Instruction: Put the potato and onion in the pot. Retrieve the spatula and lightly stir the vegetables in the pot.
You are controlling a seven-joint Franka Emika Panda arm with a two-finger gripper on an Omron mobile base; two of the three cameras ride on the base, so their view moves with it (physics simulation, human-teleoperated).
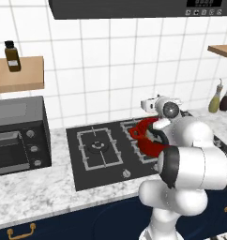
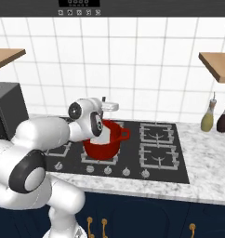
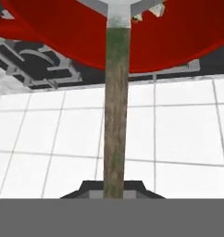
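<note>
Above the glossy red round pot [image 2: 103, 140] on the black gas hob [image 2: 163, 153], middle burner in the right base view: the white arm's two-finger gripper [image 3: 115, 187], clamped on the weathered wooden handle of a spatula [image 3: 116, 106]. Handle running straight from the dark fingertips to a grey metal neck at the pot's rim, pale vegetable pieces [image 3: 153, 10] just visible inside. Alongside, a dark toaster oven [image 1: 19, 136] on the speckled marble counter [image 1: 35, 192]; two bottles [image 2: 215, 116] by the white tiled wall.
</note>
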